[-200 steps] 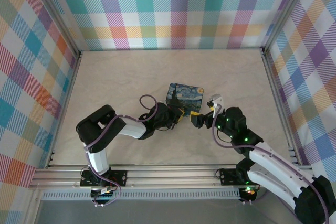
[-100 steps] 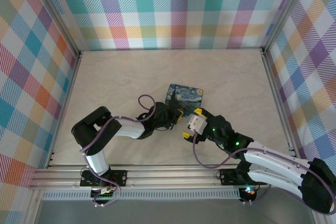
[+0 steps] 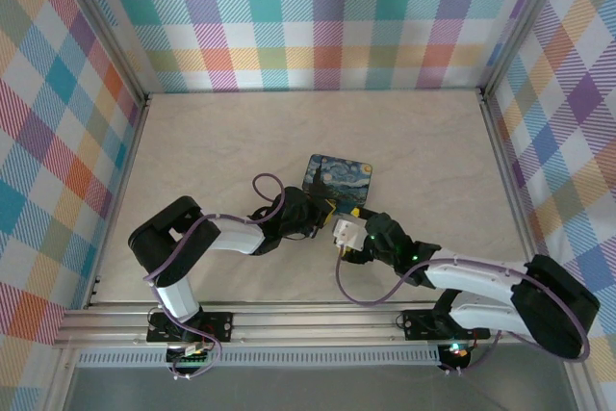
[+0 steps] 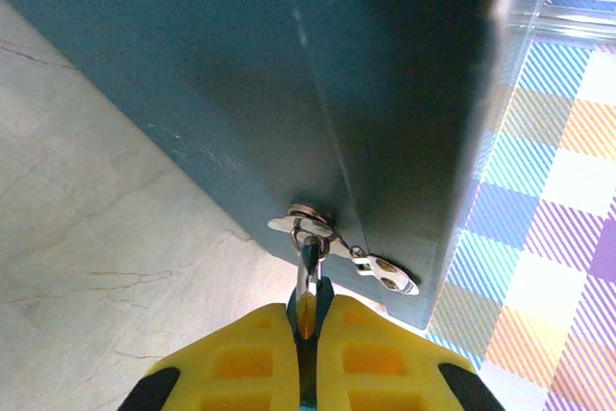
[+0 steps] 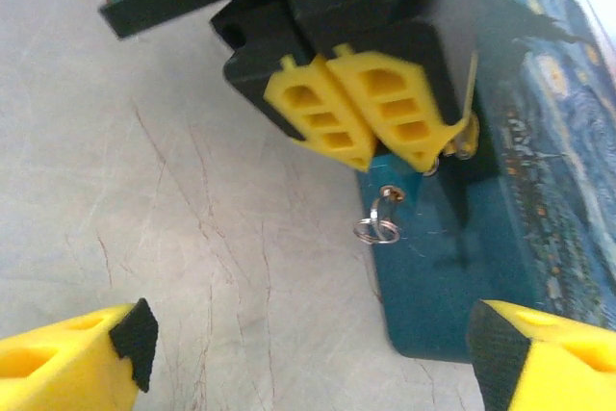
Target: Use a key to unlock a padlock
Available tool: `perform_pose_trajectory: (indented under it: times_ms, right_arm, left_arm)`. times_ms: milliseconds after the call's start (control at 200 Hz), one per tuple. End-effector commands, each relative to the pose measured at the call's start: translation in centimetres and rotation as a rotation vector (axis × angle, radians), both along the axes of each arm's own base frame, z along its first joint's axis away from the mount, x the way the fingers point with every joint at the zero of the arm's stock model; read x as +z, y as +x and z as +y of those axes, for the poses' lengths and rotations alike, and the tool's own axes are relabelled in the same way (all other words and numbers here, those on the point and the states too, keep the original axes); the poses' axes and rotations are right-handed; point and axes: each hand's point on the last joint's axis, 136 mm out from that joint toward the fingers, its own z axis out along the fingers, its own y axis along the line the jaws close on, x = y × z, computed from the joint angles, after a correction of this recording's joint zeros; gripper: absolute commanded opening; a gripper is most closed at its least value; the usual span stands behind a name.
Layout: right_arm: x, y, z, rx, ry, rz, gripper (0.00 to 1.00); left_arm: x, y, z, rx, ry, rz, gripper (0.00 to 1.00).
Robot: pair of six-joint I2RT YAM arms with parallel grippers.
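Marbled beige tabletop [image 3: 221, 161], plaid walls [image 3: 318, 16] all round. Left gripper [image 4: 308, 313] is pinched tight on what looks like the tiny blue padlock [image 4: 309, 262], hooked to the latch [image 4: 303, 221] on the starry-night tin [image 5: 539, 190]. A wire ring [image 5: 377, 229] dangles beside it. Right gripper [image 5: 313, 334] faces them, fingers spread wide and holding nothing.

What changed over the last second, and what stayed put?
The right arm lowered and swung leftward, bringing the right gripper, jaws open, close in front of the left gripper. Nothing was taken or released. The left gripper stayed at the side of the tin, shut on the padlock; the tin did not move.
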Motion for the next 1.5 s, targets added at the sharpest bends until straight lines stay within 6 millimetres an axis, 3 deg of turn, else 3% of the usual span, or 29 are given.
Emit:
perform_pose_trajectory:
  times_ms: [0,185,485,665,1175,1495]
  right_arm:
    - [1.7,1.3,1.4,-0.013,0.047,-0.053,0.76]
    - [1.7,2.2,1.4,-0.048,0.041,-0.076,0.58]
    - [1.8,3.2,2.2,-0.036,0.038,-0.119,0.45]
    - [1.8,3.8,2.6,-0.04,0.037,-0.133,0.44]
    - [0.9,4.5,2.2,-0.052,0.005,-0.132,0.26]
    - [1.0,4.9,2.1,-0.068,0.007,-0.134,0.05]
  left_arm:
    - [2.7,0.2,-0.8,-0.008,-0.048,-0.047,0.07]
    - [2.7,0.2,-0.8,-0.009,-0.047,-0.047,0.07]
    - [2.9,0.2,-0.8,-0.011,-0.051,-0.048,0.07]
    - [2.9,0.2,-0.9,-0.012,-0.053,-0.047,0.07]
    - [2.7,0.2,-1.0,-0.014,-0.052,-0.043,0.06]
    - [2.7,0.4,-1.1,-0.014,-0.058,-0.042,0.06]
